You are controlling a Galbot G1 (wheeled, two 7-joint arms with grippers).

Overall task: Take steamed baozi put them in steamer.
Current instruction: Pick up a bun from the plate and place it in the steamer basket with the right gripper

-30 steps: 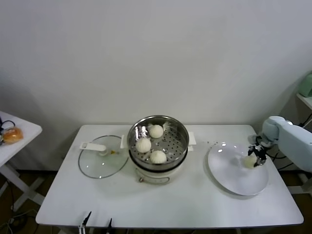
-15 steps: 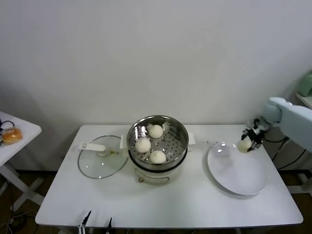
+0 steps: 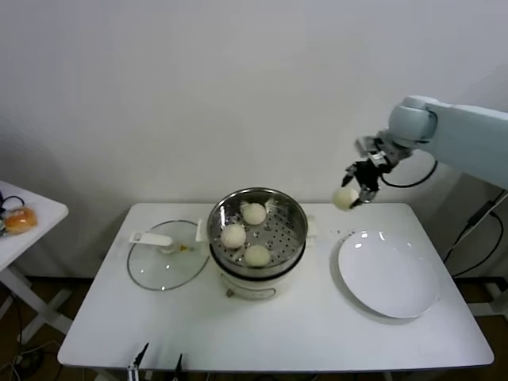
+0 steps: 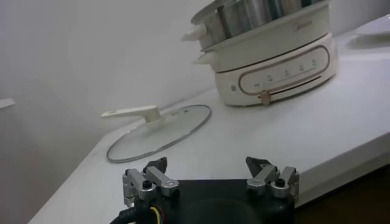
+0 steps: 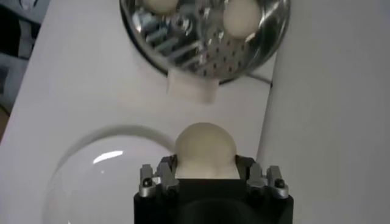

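Note:
The steel steamer (image 3: 257, 232) stands mid-table on its white base and holds three cream baozi (image 3: 254, 213), (image 3: 232, 236), (image 3: 256, 255) on its perforated tray. My right gripper (image 3: 350, 193) is shut on a fourth baozi (image 3: 344, 198) and holds it high in the air, right of the steamer and above the table's back edge. In the right wrist view the bun (image 5: 205, 150) sits between the fingers, with the steamer (image 5: 205, 36) farther off. My left gripper (image 4: 210, 170) is open and empty, low by the table's front edge.
An empty white plate (image 3: 387, 275) lies right of the steamer. The glass lid (image 3: 167, 255) with its white handle lies left of it. An orange bun-like thing (image 3: 20, 220) sits on the side table at far left.
My right gripper has lifted the baozi off the plate and carried it up and to the left, toward the steamer. The plate is now empty.

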